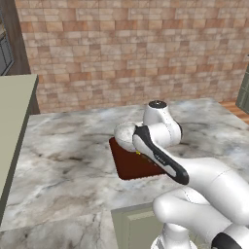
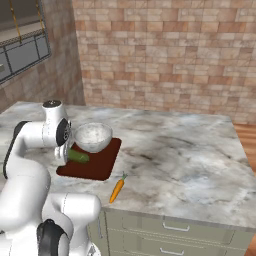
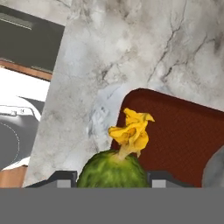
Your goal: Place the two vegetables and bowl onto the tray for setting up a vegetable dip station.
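We hold the cucumber (image 3: 113,169) low over the tray (image 3: 175,131), gripper (image 3: 111,177) clamped on its sides, so it can be set down beside the bowl (image 2: 93,136) already resting there. It is dark green and bumpy, with a withered yellow flower (image 3: 131,131) at its end. The carrot (image 2: 117,189) lies on the counter (image 2: 190,150) just off the tray, orange with a green tip

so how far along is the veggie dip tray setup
Done: the round silvery metallic bowl sits on the dark reddish-brown rectangular tray. In hand: the dark-green oblong cucumber lies over the tray, between the pincer fingers. Left: the slim orange carrot lies on the marble counter, beside the tray.
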You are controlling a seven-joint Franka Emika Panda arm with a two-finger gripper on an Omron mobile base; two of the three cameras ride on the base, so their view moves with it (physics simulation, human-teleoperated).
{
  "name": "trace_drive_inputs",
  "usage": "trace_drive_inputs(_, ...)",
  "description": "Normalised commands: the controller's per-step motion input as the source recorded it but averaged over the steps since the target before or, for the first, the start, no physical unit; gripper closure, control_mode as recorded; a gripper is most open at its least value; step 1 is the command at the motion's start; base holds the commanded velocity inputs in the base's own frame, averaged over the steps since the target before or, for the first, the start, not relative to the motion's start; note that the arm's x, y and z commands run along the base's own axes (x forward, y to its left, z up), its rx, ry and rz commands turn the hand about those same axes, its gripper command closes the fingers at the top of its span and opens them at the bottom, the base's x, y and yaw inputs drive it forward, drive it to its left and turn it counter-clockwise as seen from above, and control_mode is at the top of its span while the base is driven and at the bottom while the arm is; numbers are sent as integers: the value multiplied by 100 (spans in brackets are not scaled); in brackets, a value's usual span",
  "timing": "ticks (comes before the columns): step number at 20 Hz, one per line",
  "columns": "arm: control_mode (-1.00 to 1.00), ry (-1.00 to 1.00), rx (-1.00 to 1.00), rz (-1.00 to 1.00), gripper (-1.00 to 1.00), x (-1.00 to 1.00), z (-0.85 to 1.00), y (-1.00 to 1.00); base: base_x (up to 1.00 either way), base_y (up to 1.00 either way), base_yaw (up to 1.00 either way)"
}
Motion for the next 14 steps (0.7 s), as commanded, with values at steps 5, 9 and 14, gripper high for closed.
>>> trace_drive_inputs(5,-100,9,5,13,100,16,-17,-4,0,0,0)
trace_drive_inputs(9,-100,9,5,6,100,20,-16,0,0,0,0)
trace_drive_inputs(14,-100,3,6,0,100,17,-11,0,0,0,0)
